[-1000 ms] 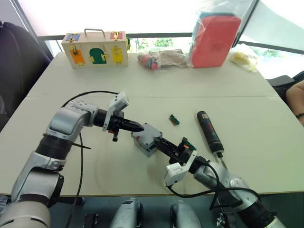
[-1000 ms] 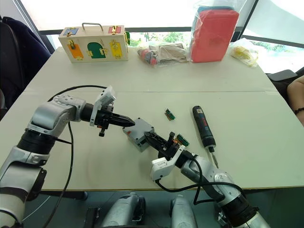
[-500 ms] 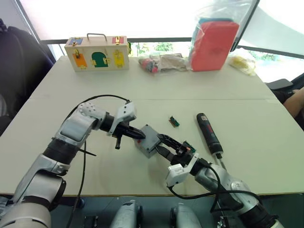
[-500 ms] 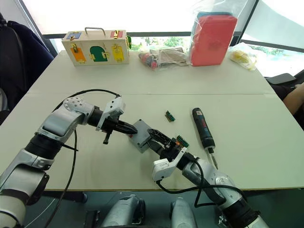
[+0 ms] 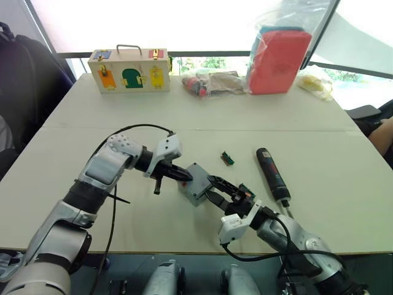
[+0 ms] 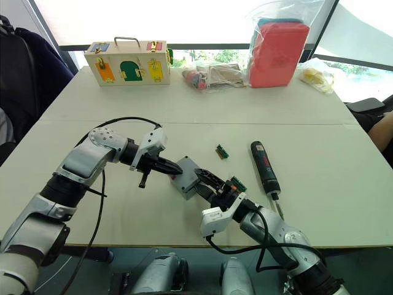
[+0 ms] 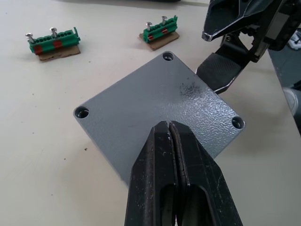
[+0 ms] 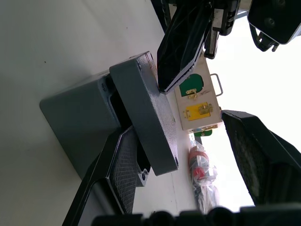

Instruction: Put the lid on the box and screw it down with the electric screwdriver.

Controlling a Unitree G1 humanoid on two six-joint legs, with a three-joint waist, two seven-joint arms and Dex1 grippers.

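Note:
The grey lid (image 7: 160,103) lies on top of the grey box (image 5: 198,184) at mid-table, sitting askew with a gap along one edge (image 8: 146,108). My left gripper (image 5: 187,176) is shut, its tips (image 7: 168,125) pressing on the lid's top. My right gripper (image 5: 215,190) is open at the box's near right side. One of its fingers (image 8: 124,165) rests against the box wall (image 8: 80,113) under the lid's overhang, and the other finger (image 8: 263,150) stands apart. The black electric screwdriver (image 5: 271,174) lies flat on the table to the right of the box, untouched.
Two green terminal blocks (image 5: 226,158) (image 5: 245,188) lie between box and screwdriver. Along the table's far edge stand a wooden case with coloured latches (image 5: 129,70), bagged small items (image 5: 212,80), a red pouch in plastic (image 5: 279,52) and a yellow bag (image 5: 313,80). A person's arm (image 5: 385,132) shows at the right edge.
The whole view has shifted. My left gripper's shut tips have moved a little lower at the lid's left edge. My right gripper has stayed at the box's right side.

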